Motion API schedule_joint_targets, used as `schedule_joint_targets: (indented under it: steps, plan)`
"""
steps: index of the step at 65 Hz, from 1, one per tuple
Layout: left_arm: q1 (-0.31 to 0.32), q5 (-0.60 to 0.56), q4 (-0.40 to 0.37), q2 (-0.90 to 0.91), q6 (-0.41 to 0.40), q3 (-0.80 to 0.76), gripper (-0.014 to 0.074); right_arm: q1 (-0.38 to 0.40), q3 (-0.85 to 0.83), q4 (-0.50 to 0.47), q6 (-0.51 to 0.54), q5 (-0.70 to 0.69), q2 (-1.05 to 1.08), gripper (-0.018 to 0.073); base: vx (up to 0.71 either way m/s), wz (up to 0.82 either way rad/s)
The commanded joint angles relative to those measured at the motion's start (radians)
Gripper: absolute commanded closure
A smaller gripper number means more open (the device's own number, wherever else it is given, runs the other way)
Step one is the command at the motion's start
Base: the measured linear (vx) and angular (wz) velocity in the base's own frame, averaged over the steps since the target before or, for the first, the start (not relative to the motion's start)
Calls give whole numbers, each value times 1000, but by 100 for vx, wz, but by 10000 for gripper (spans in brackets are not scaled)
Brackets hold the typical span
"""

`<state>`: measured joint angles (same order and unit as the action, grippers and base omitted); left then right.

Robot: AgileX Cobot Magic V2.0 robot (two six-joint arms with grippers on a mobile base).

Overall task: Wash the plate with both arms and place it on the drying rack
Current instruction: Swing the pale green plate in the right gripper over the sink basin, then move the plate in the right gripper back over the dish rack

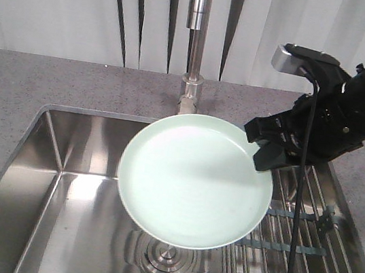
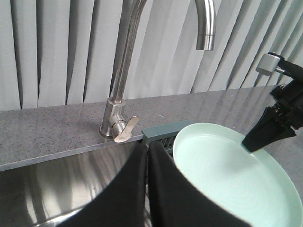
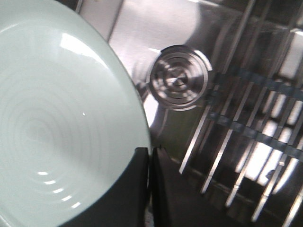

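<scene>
Slipping is the worry. The right gripper (image 1: 262,152) pinches the plate (image 1: 193,179) at just one spot on its rim. The plate is shiny and smooth, so it could tip and drop into the steel sink (image 1: 50,148). It hangs over the drain (image 3: 179,78), beside the drying rack (image 1: 307,224). It is round and pale green, with faint rings. The left gripper (image 2: 147,189) has its fingers pressed together, holding nothing.

No legible text, label, brand name, number or sign appears in any of the three views. The face of the plate (image 1: 193,183) carries only faint concentric rings, without lettering. The faucet (image 2: 124,71) and the sink (image 1: 46,178) show bare metal, unmarked as far as can be seen.
</scene>
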<state>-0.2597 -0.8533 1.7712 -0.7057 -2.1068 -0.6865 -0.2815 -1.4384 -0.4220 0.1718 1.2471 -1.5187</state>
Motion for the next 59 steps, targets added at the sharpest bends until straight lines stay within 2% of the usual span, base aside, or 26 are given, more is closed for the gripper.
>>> schedule_joint_targets:
  steps: [1, 9, 17, 22, 28, 37, 41, 51, 59]
  plan:
    - [-1, 14, 34, 4, -8, -24, 603, 4, -5, -140, 34, -72, 36, 563, 0, 0]
    - [-1, 14, 34, 4, -8, -24, 603, 4, 5, -201, 37, -224, 31, 563, 0, 0]
    - [-1, 14, 34, 4, -8, -24, 603, 6, 5, -185, 36, -365, 12, 563, 0, 0]
    - [-1, 14, 34, 4, -8, -24, 603, 7, 5, -114, 4, -409, -2, 563, 0, 0]
    - [-1, 11, 34, 4, -8, -24, 603, 7, 5, 44, -62, -418, -2, 563, 0, 0]
    - [-1, 11, 34, 4, -8, -24, 603, 7, 5, 298, -192, -371, 14, 563, 0, 0]
    - [-1, 9, 34, 4, -8, -24, 603, 7, 5, 347, -200, -312, 32, 563, 0, 0]
    - [-1, 7, 34, 4, -8, -24, 603, 7, 5, 367, -150, -113, 71, 563, 0, 0]
    - [-1, 7, 34, 4, -8, -24, 603, 3, 5, 302, -101, -12, 81, 563, 0, 0]
